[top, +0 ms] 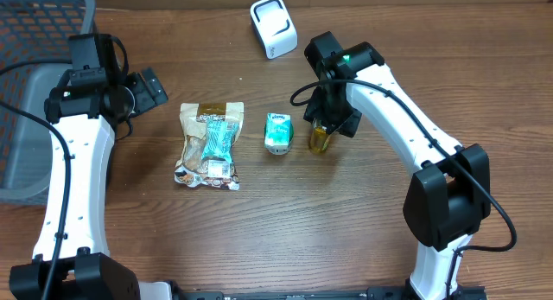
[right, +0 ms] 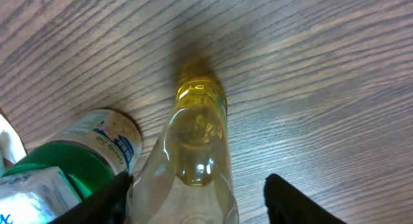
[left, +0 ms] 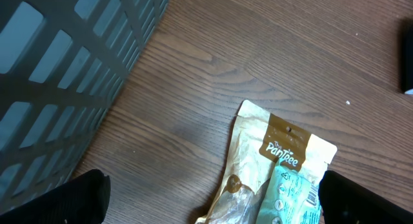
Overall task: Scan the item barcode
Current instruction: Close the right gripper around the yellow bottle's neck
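Overhead view: brown wood-grain desk point(top: 259, 239). A white boxy barcode scanner point(top: 273, 27) stands beyond the right pincer point(top: 321, 125), well apart from it. A clear plastic bottle of yellow liquid point(top: 320, 143), the task's item, sits directly under that pincer. A small teal-and-white labelled container point(top: 276, 133) is just beside the bottle, on the left arm's side. A tan-and-teal foil snack pouch point(top: 208, 146) lies between the two pincers. The left pincer point(top: 145, 87) is near a grey slatted plastic basket point(top: 26, 118). Left wrist view: left pincer point(left: 213, 188) spread wide and holding nothing, with the pouch's top edge point(left: 284, 146) ahead of it and the basket wall point(left: 58, 50) to one side. Right wrist view: right pincer point(right: 197, 195) spread astride the bottle point(right: 197, 140). One finger point(right: 106, 201) is against the bottle's wall and the other point(right: 293, 201) stands clear, so nothing is pinched yet. No barcode shows, and the bottle stands upright. Step judged: grasping the item. Next move calls for pressing onto the bottle without nudging the neighbouring container, lifting, then turning its label to the scanner.
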Controlling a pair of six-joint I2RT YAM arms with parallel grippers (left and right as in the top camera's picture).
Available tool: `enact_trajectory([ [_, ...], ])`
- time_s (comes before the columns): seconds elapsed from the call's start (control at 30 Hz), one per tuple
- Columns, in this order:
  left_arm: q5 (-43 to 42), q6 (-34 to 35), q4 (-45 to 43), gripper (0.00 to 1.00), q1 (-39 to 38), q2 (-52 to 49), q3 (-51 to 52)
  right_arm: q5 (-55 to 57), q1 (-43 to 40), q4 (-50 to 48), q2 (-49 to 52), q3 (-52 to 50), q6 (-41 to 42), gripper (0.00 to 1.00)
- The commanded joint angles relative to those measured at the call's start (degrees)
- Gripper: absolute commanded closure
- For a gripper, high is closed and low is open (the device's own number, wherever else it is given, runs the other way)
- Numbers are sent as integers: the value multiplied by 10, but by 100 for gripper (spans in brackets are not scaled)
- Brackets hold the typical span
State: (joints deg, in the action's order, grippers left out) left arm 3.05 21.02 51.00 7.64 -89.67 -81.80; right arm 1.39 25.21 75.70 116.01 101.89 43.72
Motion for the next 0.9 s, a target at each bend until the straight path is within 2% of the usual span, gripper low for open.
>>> enact_trajectory([
  [0.0, 3, -2, -2, 0, 6, -2, -4, -2, -1, 1, -3, 1, 2, 39],
  [0.17, 3, -2, -2, 0, 6, -2, -4, -2, -1, 0, -2, 1, 2, 39],
  [0.23, 3, -2, -2, 1, 6, -2, -4, -2, -1, 1, -2, 1, 2, 28],
  [0.33, 3, -2, -2, 0, 6, -2, -4, -2, 0, 4, -2, 1, 2, 27],
  [0.4, 3, -2, -2, 0, 6, -2, -4, -2, 0, 5, -2, 1, 2, 30],
  [0.57, 3, -2, -2, 1, 6, -2, -4, -10, 0, 5, -2, 1, 2, 45],
  [0.67, 3, -2, -2, 1, 6, -2, -4, -11, 0, 6, -2, 1, 2, 50],
  [0.87, 3, -2, -2, 0, 6, -2, -4, -10, 0, 15, -2, 1, -3, 51],
])
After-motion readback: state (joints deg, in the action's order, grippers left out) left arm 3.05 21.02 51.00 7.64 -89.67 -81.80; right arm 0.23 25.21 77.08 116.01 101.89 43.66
